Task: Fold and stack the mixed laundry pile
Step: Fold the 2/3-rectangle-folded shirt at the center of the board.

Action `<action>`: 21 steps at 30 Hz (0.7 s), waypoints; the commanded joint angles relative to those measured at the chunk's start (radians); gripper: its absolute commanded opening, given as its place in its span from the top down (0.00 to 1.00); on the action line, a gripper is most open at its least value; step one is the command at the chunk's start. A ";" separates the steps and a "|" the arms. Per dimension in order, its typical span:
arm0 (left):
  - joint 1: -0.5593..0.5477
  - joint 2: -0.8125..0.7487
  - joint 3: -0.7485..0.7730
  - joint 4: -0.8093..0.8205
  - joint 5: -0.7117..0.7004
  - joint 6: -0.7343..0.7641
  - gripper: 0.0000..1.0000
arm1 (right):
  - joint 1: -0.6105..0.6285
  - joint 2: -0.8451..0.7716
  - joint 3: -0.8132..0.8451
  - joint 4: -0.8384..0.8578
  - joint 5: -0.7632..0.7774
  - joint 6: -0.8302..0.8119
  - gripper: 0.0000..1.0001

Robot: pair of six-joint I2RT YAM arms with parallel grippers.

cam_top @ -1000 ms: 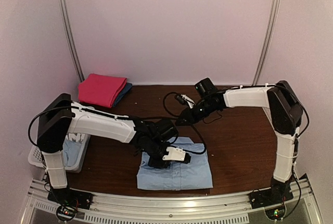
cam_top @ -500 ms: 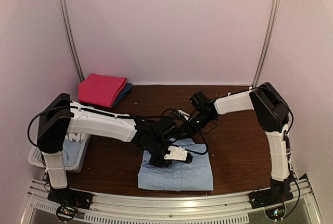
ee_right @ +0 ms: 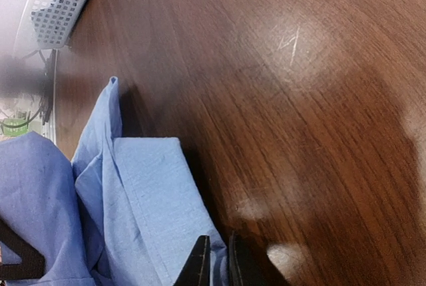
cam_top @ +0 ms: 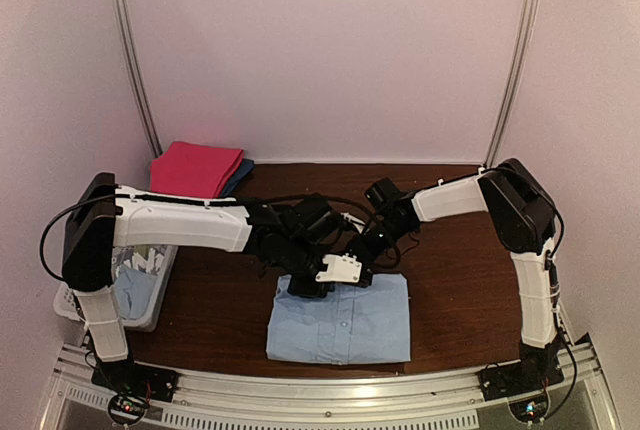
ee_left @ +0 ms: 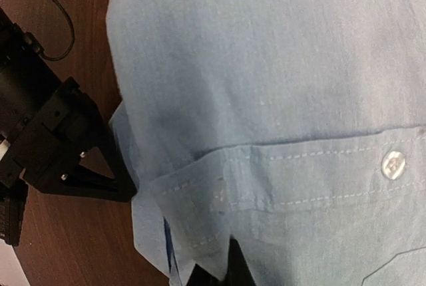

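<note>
Both arms are on the blue button-up shirt [cam_top: 340,322] now, and that's the news. A second ago the right arm hung high over the far middle of the counter [cam_top: 460,270]. It has swung down and in, and the right gripper [ee_right: 218,263] sits at the shirt's far edge, beside the left one. Its jaws have narrowed to a slit with the cloth's edge between them, so that's a pinch on the hem. The left gripper [ee_left: 229,269] is closed too, apparently nipping a fold just by the button placket.

The shirt lies as a tidy rectangle at the near middle of the counter, its far side now lifted off the counter by the left gripper. With two pinches along that far edge, I read this as the set-up for one more fold, or a lift toward the stack.

More light blue laundry [cam_top: 135,285] waits in the white basket [cam_top: 70,300] at the left. The folded magenta cloth [cam_top: 195,170] sits far left, well apart.
</note>
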 commanded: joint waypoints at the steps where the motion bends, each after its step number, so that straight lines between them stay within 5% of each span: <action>1: 0.028 -0.009 0.034 0.031 -0.041 0.045 0.98 | 0.011 0.033 -0.042 -0.042 0.021 -0.005 0.88; 21: 0.077 0.086 0.061 0.129 -0.104 0.130 0.99 | 0.009 0.042 -0.023 -0.039 -0.014 -0.009 0.89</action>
